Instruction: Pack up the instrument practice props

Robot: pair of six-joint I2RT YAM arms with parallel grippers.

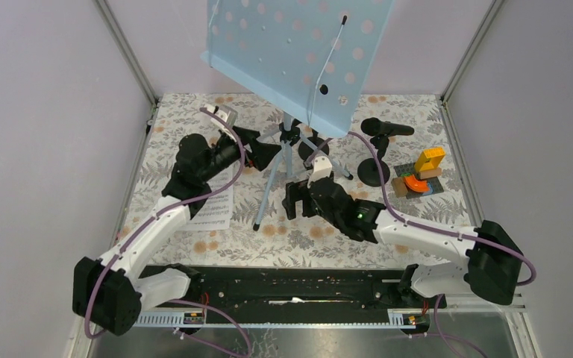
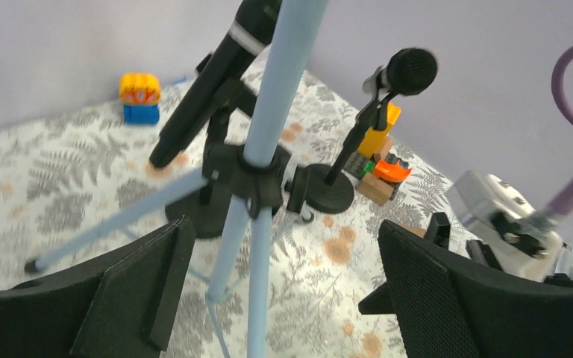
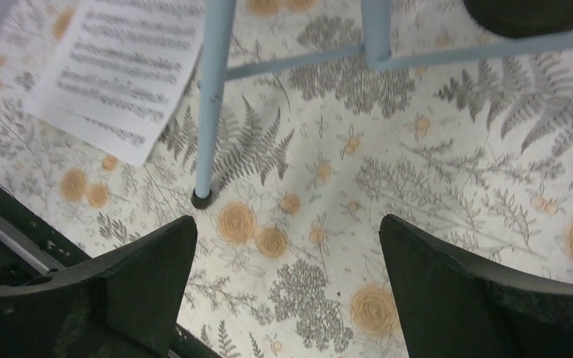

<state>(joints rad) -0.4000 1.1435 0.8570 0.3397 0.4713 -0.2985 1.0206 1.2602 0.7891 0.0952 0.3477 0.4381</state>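
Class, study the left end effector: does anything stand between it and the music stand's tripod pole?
Nothing visible does. The left end effector is open, and the tripod pole rises directly ahead of its gap. The nearer microphone stands behind the pole, not in front of it.

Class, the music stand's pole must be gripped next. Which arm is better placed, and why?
Left. The left gripper, open, frames the pole just below the black hub. The right gripper, also open, points down at the tablecloth, with only a tripod leg ahead.
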